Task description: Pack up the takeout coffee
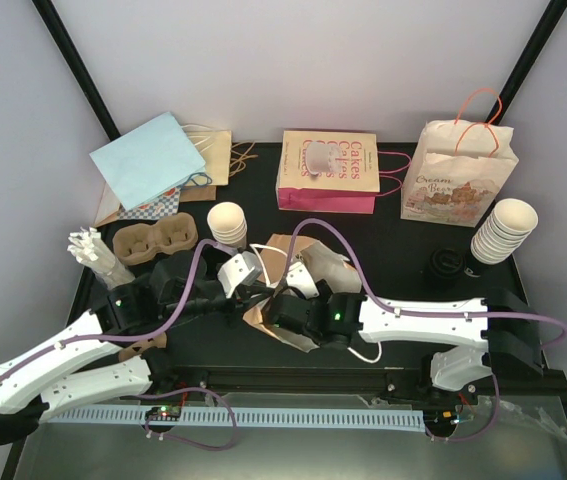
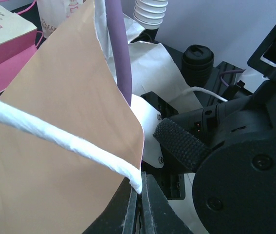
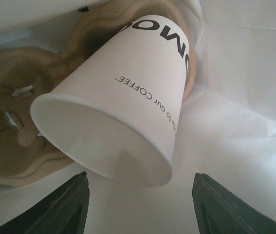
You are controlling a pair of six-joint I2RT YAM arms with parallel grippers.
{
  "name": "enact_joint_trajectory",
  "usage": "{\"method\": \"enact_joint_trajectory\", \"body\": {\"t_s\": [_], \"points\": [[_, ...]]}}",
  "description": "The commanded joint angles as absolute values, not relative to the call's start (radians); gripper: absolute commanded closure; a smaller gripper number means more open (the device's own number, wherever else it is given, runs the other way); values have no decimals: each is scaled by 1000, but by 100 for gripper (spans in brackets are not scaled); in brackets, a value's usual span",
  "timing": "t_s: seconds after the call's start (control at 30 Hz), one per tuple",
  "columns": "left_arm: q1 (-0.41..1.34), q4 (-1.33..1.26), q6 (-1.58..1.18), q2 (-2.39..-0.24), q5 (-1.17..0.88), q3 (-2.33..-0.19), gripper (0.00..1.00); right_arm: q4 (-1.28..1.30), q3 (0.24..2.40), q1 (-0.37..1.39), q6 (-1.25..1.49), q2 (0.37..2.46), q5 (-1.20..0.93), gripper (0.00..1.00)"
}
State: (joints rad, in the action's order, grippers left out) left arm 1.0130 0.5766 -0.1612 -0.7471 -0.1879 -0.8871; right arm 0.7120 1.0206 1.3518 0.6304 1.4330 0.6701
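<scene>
**Ana:** Seen from above, how does the table look?

**Ben:** A brown paper bag (image 1: 325,265) stands upright at mid-table, and both arms meet at its mouth. Black lids (image 1: 443,263) sit well off to the right beside a stack of cups (image 1: 504,230). The coffee cup itself is hidden from this view.

**Ana:** And the left wrist camera?

**Ben:** The left gripper (image 2: 138,195) is clenched on the bag's white twisted handle (image 2: 55,134), with the bag's brown wall rising just behind it.

**Ana:** The right wrist?

**Ben:** The right gripper (image 3: 138,204) is inside the bag, released and touching nothing. Its fingers stand wide apart below the cup. The takeout coffee cup (image 3: 123,107) is white with black print and lies tilted, its open rim towards the camera. Its narrow end rests in a well of a brown pulp carrier (image 3: 11,131).
</scene>
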Motion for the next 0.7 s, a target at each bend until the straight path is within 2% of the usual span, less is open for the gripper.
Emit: {"method": "enact_joint_trajectory", "body": {"t_s": [0.0, 0.27, 0.57, 0.67], "points": [[1020, 552, -162, -736, -244, -894, 98, 669, 994, 1345, 610, 1415, 724, 40], [1020, 554, -167, -735, -245, -889, 98, 651, 993, 1323, 587, 1417, 747, 44], [1020, 557, -170, -735, -254, -884, 99, 591, 1040, 1320, 510, 1518, 796, 46], [1020, 555, -169, -735, -253, -883, 98, 576, 1052, 1319, 498, 1549, 801, 52]]}}
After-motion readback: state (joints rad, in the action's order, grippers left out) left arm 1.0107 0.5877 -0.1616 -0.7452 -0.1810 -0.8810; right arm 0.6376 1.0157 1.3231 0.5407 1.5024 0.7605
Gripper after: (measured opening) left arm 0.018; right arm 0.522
